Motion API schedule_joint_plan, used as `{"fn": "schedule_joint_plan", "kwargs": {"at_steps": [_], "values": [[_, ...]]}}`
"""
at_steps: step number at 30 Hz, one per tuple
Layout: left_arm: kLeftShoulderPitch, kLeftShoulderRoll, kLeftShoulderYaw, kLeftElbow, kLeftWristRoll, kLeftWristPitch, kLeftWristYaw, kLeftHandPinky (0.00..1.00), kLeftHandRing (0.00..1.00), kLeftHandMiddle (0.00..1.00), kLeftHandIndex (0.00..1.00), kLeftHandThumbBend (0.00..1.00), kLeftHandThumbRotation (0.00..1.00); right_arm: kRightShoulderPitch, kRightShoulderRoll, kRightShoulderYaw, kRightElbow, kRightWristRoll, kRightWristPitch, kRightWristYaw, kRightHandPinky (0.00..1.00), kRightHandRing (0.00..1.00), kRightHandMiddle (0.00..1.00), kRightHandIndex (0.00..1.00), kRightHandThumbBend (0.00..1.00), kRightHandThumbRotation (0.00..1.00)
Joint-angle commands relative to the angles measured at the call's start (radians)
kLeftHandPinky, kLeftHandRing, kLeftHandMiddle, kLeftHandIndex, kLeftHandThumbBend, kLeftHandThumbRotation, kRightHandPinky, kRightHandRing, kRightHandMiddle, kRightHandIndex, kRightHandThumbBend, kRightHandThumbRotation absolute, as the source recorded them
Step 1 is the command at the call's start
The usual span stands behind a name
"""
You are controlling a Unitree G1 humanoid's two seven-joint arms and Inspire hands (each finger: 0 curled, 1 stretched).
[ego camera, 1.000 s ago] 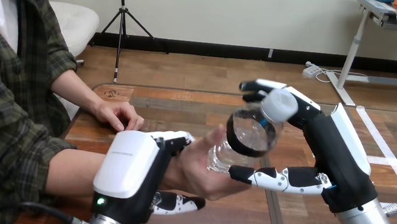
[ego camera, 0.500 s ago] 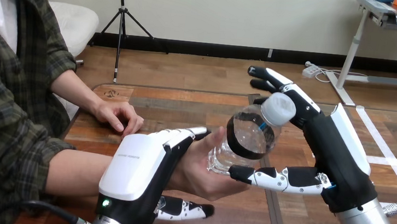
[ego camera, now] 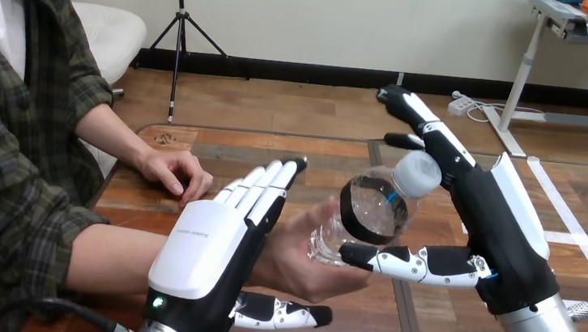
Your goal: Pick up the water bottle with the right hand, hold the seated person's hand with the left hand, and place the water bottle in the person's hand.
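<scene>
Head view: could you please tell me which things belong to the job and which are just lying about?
Job: water bottle, the person's hand under it, left hand, right hand.
Lying about: the person's other hand, resting on the table.

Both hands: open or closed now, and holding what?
Left hand: open, holding nothing.
Right hand: open, touching the water bottle in the person's hand.

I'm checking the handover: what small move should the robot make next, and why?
Probably draw the right hand back, clear of the water bottle. Its fingers are straight, not curled round the bottle, only the thumb lies under it, and the bottle's base sits in the person's upturned hand. The left hand is open too.
</scene>
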Motion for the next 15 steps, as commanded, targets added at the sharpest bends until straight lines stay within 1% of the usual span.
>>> {"fn": "schedule_joint_plan", "kwargs": {"at_steps": [1, 5, 15], "values": [[-0.040, 0.008, 0.002, -0.032, -0.031, -0.040, 0.004, 1.00, 1.00, 1.00, 1.00, 1.00, 0.39, -0.039, 0.011, -0.011, -0.033, -0.002, -0.018, -0.021, 0.89, 0.98, 1.00, 0.95, 0.82, 0.13], [-0.044, 0.008, 0.003, -0.020, -0.043, -0.069, 0.019, 1.00, 1.00, 1.00, 1.00, 1.00, 0.38, -0.040, 0.010, -0.012, -0.030, -0.005, -0.021, -0.024, 0.90, 0.99, 1.00, 0.95, 0.82, 0.13], [-0.043, 0.006, 0.010, -0.016, -0.039, -0.090, 0.032, 1.00, 1.00, 1.00, 1.00, 1.00, 0.37, -0.038, 0.009, -0.013, -0.038, -0.010, -0.013, -0.030, 0.92, 1.00, 1.00, 0.95, 0.82, 0.14]]}}
